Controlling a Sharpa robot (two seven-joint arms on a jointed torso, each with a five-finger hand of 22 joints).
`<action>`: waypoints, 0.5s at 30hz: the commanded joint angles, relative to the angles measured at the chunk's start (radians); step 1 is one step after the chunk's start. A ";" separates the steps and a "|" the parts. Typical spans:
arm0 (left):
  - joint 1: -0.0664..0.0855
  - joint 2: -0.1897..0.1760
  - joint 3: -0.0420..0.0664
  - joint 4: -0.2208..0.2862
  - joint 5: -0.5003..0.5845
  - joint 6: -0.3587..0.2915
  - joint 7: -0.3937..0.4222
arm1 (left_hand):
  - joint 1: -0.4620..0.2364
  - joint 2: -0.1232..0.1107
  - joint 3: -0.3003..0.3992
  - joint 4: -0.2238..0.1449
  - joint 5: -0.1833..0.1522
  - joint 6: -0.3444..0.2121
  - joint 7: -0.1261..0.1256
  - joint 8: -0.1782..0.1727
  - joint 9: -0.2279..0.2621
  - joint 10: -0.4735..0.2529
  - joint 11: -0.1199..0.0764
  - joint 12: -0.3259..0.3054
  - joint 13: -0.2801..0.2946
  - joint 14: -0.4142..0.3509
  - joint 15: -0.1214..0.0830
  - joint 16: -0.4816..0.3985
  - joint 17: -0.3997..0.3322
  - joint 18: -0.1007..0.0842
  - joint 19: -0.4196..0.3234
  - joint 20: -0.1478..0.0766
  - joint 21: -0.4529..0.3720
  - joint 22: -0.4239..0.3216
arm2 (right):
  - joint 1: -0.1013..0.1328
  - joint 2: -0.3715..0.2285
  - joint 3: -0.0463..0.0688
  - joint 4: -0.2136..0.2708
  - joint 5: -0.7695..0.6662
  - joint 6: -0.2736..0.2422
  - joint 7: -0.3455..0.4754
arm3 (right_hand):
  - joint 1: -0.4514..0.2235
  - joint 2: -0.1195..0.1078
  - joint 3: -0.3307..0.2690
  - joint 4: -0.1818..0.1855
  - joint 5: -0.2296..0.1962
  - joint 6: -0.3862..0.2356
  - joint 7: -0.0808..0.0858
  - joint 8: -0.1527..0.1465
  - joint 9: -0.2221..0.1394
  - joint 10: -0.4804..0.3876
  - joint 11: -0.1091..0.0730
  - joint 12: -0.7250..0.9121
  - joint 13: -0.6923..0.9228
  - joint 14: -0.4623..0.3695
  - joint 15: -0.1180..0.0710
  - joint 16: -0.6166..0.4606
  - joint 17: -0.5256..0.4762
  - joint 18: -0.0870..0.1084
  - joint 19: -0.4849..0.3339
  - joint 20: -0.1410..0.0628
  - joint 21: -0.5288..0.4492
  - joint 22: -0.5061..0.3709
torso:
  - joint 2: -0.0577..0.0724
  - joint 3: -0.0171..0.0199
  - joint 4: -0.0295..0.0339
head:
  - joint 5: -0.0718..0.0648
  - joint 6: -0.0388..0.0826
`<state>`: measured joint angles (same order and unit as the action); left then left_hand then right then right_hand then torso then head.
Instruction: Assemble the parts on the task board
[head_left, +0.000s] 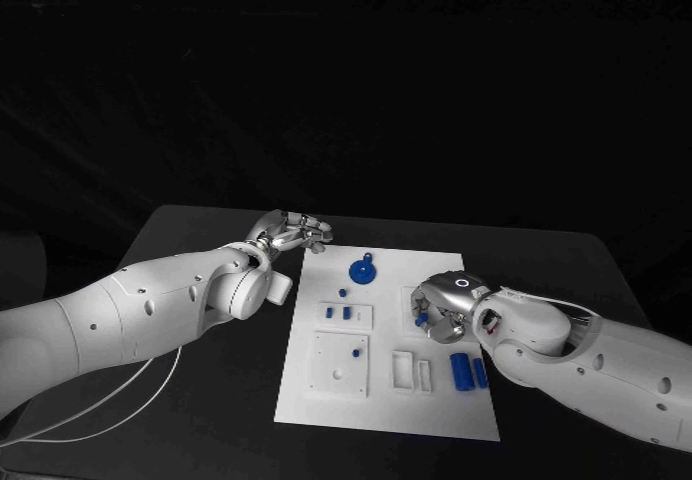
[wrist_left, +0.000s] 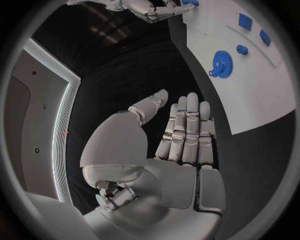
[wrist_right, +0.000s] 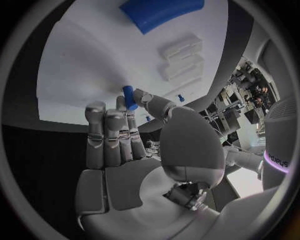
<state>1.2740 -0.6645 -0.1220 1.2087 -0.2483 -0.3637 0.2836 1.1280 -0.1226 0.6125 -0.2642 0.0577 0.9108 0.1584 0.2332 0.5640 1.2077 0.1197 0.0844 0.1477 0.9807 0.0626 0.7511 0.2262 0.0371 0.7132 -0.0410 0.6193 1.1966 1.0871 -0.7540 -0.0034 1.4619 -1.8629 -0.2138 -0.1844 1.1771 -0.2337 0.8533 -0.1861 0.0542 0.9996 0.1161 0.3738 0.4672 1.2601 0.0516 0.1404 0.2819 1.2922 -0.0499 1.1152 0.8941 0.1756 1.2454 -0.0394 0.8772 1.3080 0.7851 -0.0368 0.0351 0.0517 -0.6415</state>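
Head view puts the white rectangular task board (head_left: 387, 400) in the lower middle of the frame on the black table (head_left: 216, 230), with a round blue gear-like part (head_left: 364, 269) near its upper edge, two small blue blocks (head_left: 338, 313) below that, and two blue cylinders (head_left: 469, 371) at lower right. The right hand (head_left: 440, 308), at centre right over the board, pinches a small blue peg (wrist_right: 129, 97) between thumb and a fingertip, as the right wrist view shows, the peg just above the white surface. The left hand (head_left: 289, 233) hovers off the board's upper left corner, released, fingers partly curled and together, holding nothing. Placing this peg appears to be the step in hand; next it needs lining up over its socket, kept upright, then pressed down.
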 joint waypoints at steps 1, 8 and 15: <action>0.001 0.002 0.001 0.001 0.005 0.010 0.012 | 0.001 0.009 -0.007 0.000 -0.002 -0.006 -0.001 0.006 -0.001 -0.006 0.001 -0.006 -0.001 0.008 0.001 -0.006 0.002 -0.006 0.003 0.005 -0.005 0.001 | -0.004 -0.002 -0.001 0.010 -0.018 -0.056 -0.001 | 0.005 0.012 0.005 0.000 -0.005 0.005 0.000 0.003 0.003 0.014 0.001 0.006 0.005 0.000 -0.010 0.002 -0.001 0.086 -0.002 -0.002 0.004 0.020 | 0.000 -0.0003 0.0002 | 0.000 0.000; 0.000 0.003 0.001 0.000 0.005 0.011 0.012 | 0.001 0.010 -0.007 0.000 -0.002 -0.006 -0.001 0.006 -0.001 -0.006 0.001 -0.006 -0.001 0.008 0.001 -0.007 0.002 -0.006 0.003 0.005 -0.005 0.001 | -0.004 -0.026 0.005 0.068 -0.009 -0.108 -0.006 | 0.011 0.019 0.017 -0.002 -0.005 0.027 -0.008 0.014 0.008 0.038 -0.008 0.020 0.013 0.004 -0.017 0.004 -0.001 0.086 0.003 -0.004 0.007 0.020 | 0.000 0.0002 0.0008 | 0.002 0.001; 0.000 0.005 0.001 -0.004 0.005 0.011 0.012 | 0.001 0.011 -0.007 0.001 -0.002 -0.006 -0.001 0.006 -0.001 -0.006 0.001 -0.006 -0.002 0.009 0.001 -0.007 0.003 -0.006 0.003 0.005 -0.005 0.001 | -0.003 -0.040 0.039 0.132 -0.003 -0.126 -0.005 | 0.007 0.015 0.030 -0.004 -0.005 0.035 -0.012 0.017 0.010 0.044 -0.013 0.022 0.019 0.008 -0.024 0.004 -0.001 0.086 0.008 -0.008 0.011 0.019 | -0.001 -0.0006 -0.0002 | 0.007 0.001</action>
<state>1.2739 -0.6626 -0.1219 1.2045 -0.2483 -0.3633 0.2836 1.1280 -0.1226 0.6125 -0.2642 0.0577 0.9108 0.1585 0.2363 0.5641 1.2077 0.1197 0.0844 0.1478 0.9807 0.0626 0.7472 0.2274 0.0371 0.7132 -0.0410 0.6193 1.1965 1.0842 -0.7940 0.0347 1.5815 -1.8638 -0.3085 -0.1901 1.1864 -0.2250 0.8784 -0.1916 0.0503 1.0296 0.1047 0.3870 0.4786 1.2657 0.0460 0.1586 0.3002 1.3004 -0.0664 1.1152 0.8941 0.1756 1.2506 -0.0449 0.8827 1.3079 0.7842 -0.0370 0.0355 0.0559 -0.6403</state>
